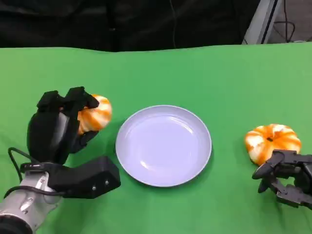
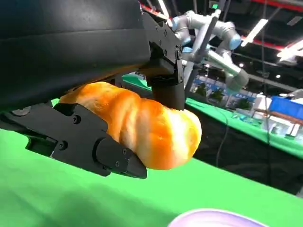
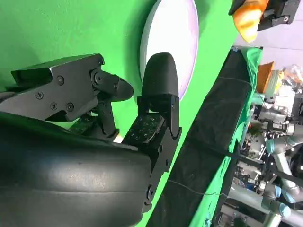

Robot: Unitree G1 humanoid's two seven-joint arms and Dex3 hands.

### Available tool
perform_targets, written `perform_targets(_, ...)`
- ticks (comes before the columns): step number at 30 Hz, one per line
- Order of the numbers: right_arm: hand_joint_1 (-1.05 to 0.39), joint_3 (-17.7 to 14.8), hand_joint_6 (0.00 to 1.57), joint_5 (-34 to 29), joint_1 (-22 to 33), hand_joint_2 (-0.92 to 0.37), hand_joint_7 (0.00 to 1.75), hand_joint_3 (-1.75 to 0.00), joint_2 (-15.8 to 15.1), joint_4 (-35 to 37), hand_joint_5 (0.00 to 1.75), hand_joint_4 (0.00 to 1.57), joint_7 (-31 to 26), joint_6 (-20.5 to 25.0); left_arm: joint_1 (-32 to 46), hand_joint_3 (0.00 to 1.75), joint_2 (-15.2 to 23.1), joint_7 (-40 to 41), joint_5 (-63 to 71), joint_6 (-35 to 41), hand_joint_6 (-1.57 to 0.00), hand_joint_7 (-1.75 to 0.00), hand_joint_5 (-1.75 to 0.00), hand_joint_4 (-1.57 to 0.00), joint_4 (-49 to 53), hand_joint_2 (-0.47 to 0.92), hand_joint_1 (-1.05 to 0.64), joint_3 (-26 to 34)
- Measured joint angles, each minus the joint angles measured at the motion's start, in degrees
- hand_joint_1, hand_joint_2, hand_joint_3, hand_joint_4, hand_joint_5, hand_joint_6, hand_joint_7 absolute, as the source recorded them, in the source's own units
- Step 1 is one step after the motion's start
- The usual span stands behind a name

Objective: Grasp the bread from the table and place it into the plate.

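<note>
Gripping one orange-and-white bread point(image 1: 95, 114) clear of the green table point(image 1: 161, 73), the left hand point(image 1: 61, 126) holds it just left of the lavender plate point(image 1: 163, 145), while the right hand point(image 1: 285, 178), fingers apart and holding nothing, sits just beside a second bread point(image 1: 272, 141)

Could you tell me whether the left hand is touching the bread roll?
Touching: in the left wrist view, the left hand has fingers pressed against the bread roll.

Glossy smooth plate point(image 1: 164, 145) on matt green cloth point(image 1: 195, 73).
</note>
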Motion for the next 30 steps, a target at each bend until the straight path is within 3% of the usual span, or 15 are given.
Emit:
perform_targets(9,0.05,0.0,0.95,-0.1,0.0,-0.82,0.93,-0.63,0.0,0.0,1.35,0.88,-0.4,0.0,0.7,0.3,-1.7,-1.5,0.5,0.0,-0.68,-1.18,-1.62,-0.55,-4.0,0.92,-0.07,-0.5)
perform_targets(30,0.05,0.4,0.95,-0.1,0.0,-0.8,0.93,-0.68,0.1,0.1,1.35,0.88,-0.9,0.0,1.3,0.26,-7.4,-4.7,2.3,-1.2,-0.6,-1.38,-1.72,-0.51,-7.4,0.92,-0.04,-3.4)
